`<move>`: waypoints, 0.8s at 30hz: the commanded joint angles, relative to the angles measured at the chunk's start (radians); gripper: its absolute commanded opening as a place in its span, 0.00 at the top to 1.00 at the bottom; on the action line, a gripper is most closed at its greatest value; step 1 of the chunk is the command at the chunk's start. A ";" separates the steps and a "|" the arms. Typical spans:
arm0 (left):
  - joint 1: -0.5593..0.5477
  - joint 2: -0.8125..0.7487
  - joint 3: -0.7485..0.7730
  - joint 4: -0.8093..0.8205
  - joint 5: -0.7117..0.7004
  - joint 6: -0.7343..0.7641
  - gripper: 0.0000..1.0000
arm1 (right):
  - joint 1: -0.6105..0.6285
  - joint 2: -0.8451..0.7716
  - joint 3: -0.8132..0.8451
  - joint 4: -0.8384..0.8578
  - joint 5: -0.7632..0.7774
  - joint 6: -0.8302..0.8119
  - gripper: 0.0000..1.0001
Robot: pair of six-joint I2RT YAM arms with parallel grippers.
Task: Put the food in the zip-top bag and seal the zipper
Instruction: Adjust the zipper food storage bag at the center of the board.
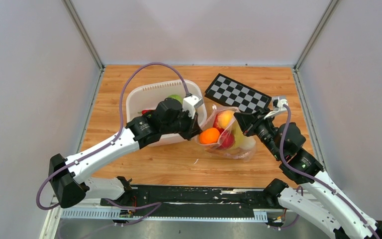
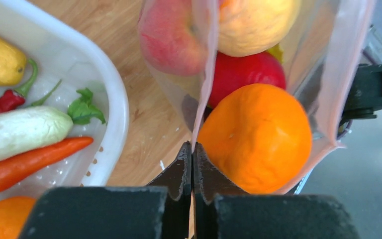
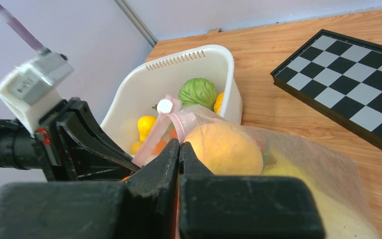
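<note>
The clear zip-top bag [image 1: 229,137] lies at the table's middle with an orange [image 1: 209,136], a peach, a red fruit and a yellow fruit inside. My left gripper [image 1: 195,130] is shut on the pale pink zipper strip [image 2: 205,84] at the bag's left side, the orange [image 2: 256,137] right beside its fingers. My right gripper [image 1: 238,121] is shut on the zipper strip [image 3: 181,127] at the bag's far side, next to a yellow-orange fruit [image 3: 224,149]. A white slider [image 3: 164,105] sits on the strip. More food lies in the white basket [image 1: 144,94].
The basket [image 2: 112,94] holds a carrot [image 2: 27,162], a white radish, a red chilli, a yellow pear and an orange; a green cabbage [image 3: 198,92] shows in the right wrist view. A checkerboard [image 1: 238,93] lies behind the bag. Grey walls enclose the table.
</note>
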 commanded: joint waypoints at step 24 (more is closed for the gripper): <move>0.007 0.341 0.733 -0.424 -0.025 0.176 1.00 | -0.004 -0.068 0.086 -0.112 -0.162 0.052 1.00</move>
